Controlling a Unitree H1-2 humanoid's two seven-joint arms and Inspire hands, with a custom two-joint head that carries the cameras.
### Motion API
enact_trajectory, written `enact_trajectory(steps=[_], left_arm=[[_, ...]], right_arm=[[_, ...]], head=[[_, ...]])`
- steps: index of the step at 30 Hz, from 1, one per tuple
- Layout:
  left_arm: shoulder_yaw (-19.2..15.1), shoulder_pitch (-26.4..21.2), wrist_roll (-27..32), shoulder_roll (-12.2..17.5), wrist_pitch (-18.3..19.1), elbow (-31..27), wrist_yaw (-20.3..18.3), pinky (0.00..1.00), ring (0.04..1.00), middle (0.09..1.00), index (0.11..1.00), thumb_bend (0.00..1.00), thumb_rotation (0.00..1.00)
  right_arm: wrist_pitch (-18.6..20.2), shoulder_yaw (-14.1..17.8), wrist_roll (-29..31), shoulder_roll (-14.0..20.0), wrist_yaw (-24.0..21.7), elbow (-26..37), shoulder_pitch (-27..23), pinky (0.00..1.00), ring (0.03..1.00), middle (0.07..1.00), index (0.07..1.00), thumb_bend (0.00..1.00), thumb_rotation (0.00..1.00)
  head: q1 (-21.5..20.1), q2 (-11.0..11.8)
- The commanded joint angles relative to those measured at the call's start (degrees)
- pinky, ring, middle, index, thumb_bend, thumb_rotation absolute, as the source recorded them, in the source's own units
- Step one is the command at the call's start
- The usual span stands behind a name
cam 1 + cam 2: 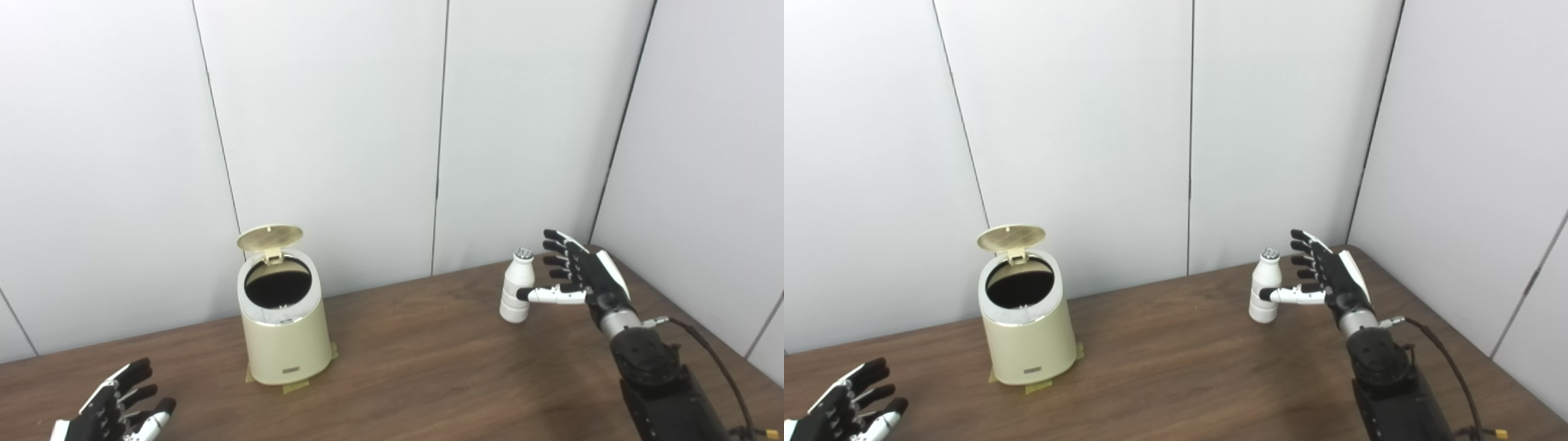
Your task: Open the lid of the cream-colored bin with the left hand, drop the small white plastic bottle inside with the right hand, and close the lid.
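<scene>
Left eye view shows the bin (pixel 285 324) standing on the table (pixel 429 361) with its lid (pixel 270 238) tipped up at the back, mouth dark and uncovered. Well to the right of the bin the bottle (pixel 517 286) stands upright. The right hand (pixel 582 275) is spread wide beside it, thumb not yet touching its side. The left hand (pixel 119 407) hovers off to the bin's left, fingers apart, holding nothing.

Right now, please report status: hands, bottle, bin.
Left hand open, low, idle. Right hand open beside upright bottle, thumb not yet touching it. Bin lid up. Path clear.
</scene>
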State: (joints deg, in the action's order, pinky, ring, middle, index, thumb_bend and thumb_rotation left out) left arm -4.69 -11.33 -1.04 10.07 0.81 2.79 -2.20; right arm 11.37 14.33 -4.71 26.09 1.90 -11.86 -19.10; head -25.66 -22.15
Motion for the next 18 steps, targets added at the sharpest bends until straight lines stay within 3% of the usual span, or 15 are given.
enact_trajectory(steps=[1,5,8,18], left_arm=[[-0.27,-2.04,0.13,0.59,-1.15,-2.5,0.2,0.62,0.779,0.834,0.837,0.54,0.13],[-0.38,-1.99,0.23,0.6,-0.29,-3.11,0.1,0.62,0.774,0.829,0.838,0.55,0.13],[-0.28,-1.84,-0.03,0.67,-0.47,-3.4,-0.01,0.62,0.778,0.833,0.843,0.54,0.12],[-0.56,-1.88,0.46,0.5,-0.32,-3.75,-0.27,0.6,0.768,0.831,0.835,0.54,0.1]], right_arm=[[-2.27,0.1,-0.5,1.08,0.93,0.25,-1.78,0.78,0.835,0.863,0.882,0.78,0.06],[-3.25,-0.56,-0.6,0.77,1.47,-2.03,-1.98,0.77,0.825,0.851,0.874,0.82,0.11],[-5.41,-0.62,-0.23,0.3,2.05,-4.03,-2.43,0.74,0.808,0.838,0.864,0.8,0.07],[-6.95,-1.28,-1.3,-0.85,4.39,-6.8,-3.7,0.67,0.748,0.801,0.829,0.81,0.1]], head=[[0.01,0.05],[0.04,-0.08],[0.03,-0.09],[0.19,-0.32]])
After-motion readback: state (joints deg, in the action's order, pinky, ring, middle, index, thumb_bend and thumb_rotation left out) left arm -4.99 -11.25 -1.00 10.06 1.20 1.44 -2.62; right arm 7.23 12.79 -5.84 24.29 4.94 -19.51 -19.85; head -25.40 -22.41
